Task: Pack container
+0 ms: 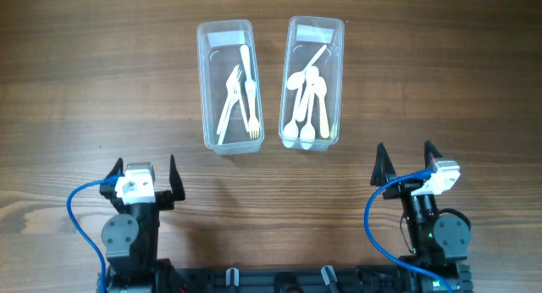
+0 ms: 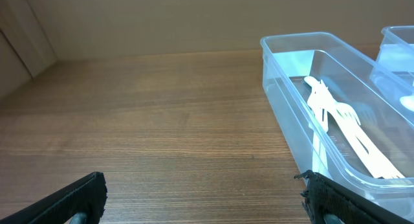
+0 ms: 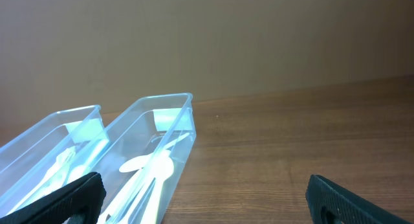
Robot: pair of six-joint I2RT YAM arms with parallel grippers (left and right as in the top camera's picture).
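Two clear plastic containers stand side by side at the back middle of the table. The left container (image 1: 208,81) holds white plastic forks (image 1: 240,94). The right container (image 1: 338,81) holds several white plastic spoons (image 1: 306,102). My left gripper (image 1: 142,171) is open and empty near the front left, well short of the left container (image 2: 284,88), whose forks (image 2: 346,130) show in the left wrist view. My right gripper (image 1: 408,162) is open and empty at the front right, with the right container (image 3: 184,136) and its spoons (image 3: 149,164) to its left.
The wooden table (image 1: 102,90) carries nothing else. Blue cables (image 1: 78,217) loop beside each arm base at the front edge. A wall rises behind the table in the right wrist view (image 3: 259,36).
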